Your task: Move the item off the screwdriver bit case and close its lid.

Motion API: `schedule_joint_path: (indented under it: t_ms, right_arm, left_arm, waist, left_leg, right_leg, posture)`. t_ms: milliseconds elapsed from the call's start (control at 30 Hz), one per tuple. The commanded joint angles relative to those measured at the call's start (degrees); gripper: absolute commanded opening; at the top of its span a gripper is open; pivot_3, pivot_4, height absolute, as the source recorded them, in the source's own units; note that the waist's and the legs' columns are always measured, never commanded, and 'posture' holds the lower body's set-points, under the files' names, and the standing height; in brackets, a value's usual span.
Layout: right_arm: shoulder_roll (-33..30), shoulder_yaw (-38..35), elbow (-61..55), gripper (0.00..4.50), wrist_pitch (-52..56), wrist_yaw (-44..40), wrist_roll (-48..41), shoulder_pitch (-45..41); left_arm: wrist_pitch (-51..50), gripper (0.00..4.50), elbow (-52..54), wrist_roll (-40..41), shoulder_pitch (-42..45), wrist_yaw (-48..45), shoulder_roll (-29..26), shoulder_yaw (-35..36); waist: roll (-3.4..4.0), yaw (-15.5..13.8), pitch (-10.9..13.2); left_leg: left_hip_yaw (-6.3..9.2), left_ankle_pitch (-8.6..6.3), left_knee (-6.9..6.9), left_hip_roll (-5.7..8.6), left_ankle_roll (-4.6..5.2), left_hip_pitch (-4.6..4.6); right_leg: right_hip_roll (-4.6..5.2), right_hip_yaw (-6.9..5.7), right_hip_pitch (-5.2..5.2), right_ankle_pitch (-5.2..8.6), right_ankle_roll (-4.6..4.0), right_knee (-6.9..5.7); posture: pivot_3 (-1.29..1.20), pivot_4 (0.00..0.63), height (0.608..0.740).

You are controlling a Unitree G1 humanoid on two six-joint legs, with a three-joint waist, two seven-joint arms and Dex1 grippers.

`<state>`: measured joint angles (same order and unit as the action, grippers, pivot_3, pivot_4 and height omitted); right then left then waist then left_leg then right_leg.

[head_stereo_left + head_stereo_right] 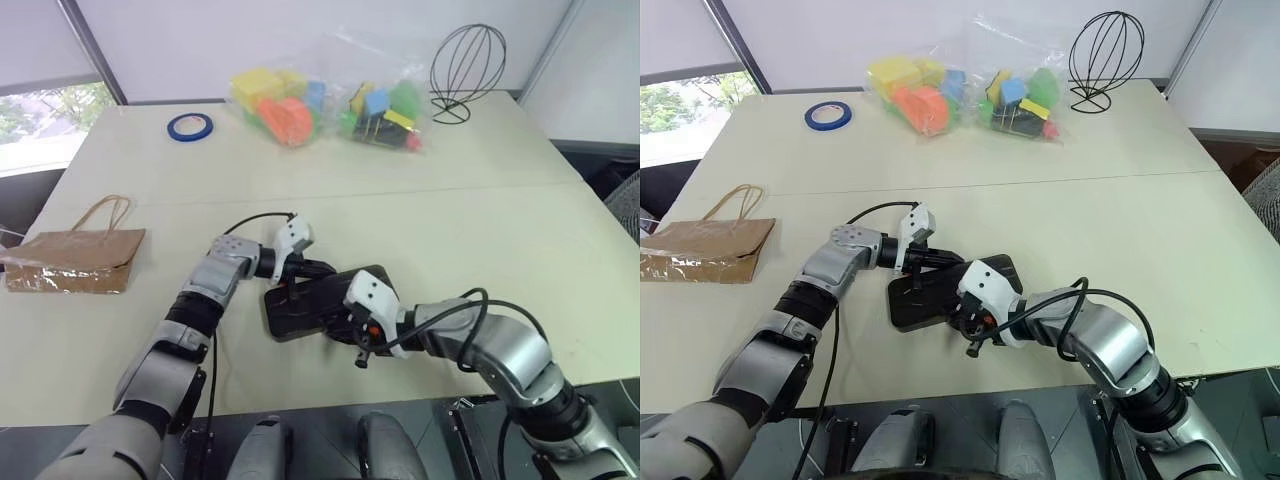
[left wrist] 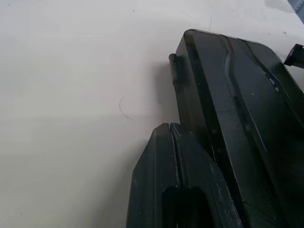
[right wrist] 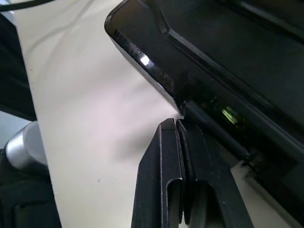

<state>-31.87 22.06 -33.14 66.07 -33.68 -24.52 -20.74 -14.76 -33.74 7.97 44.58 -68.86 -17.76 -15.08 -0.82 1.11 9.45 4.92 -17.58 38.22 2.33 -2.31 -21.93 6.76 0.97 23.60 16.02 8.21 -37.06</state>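
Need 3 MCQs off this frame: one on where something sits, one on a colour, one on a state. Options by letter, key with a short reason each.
1. Where does the brown paper bag lie?
A. on the screwdriver bit case
B. on the table at the robot's left, apart from the case
C. beside the wire stand

2. What colour is the tape roll?
A. blue
B. red
C. white

3. How do the fingers of the left gripper and the right gripper stand?
A. both open wide
B. left open, right shut
C. both shut

Key: 1 B, the bag rests flat near the table's left edge, bare tabletop between it and the screwdriver bit case. 2 A, the ring at the far left of the table is blue. 3 C, each wrist view shows its two fingers pressed together, nothing between them.
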Motion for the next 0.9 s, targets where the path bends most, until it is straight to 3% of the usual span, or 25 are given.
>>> schedule_joint_path:
  t_ms: [33,433,900]
  right_arm:
    - [0.39,0.29,0.45,0.04,-1.28,3.31,2.79,0.76]
    - [-5.54,4.61,2.83,0.04,-9.74,5.44,12.63,-2.12]
    - [-10.01,2.75,1.41,0.04,-8.66,1.83,10.03,-3.48]
  left_arm:
    - [1.31,0.0,-0.33,-1.03,-0.94,-1.79,0.87,-1.76]
    - [2.65,0.0,2.12,-3.56,-5.26,-4.48,0.46,-4.22]
    - [5.15,0.0,-0.37,-4.64,-4.21,-3.25,1.03,-3.13]
  waist:
    - [-0.01,-0.05,0.0]
    - [0.0,0.05,-0.03]
    - [-0.01,-0.44,-0.05]
  left_leg:
    - [0.0,0.0,0.0,0.0,0.0,0.04]
    - [0.0,-0.03,-0.11,-0.03,0.06,0.48]
    - [0.0,-0.03,-0.07,-0.01,0.06,0.47]
  right_leg:
    - [0.0,0.0,-0.05,0.0,0.0,0.01]
    - [-0.02,0.03,-0.37,0.01,0.01,0.02]
    - [-0.01,0.03,-0.47,0.01,0.01,0.08]
  posture:
    - [0.0,0.15,0.74]
    - [0.0,0.15,0.74]
    - [0.0,0.15,0.74]
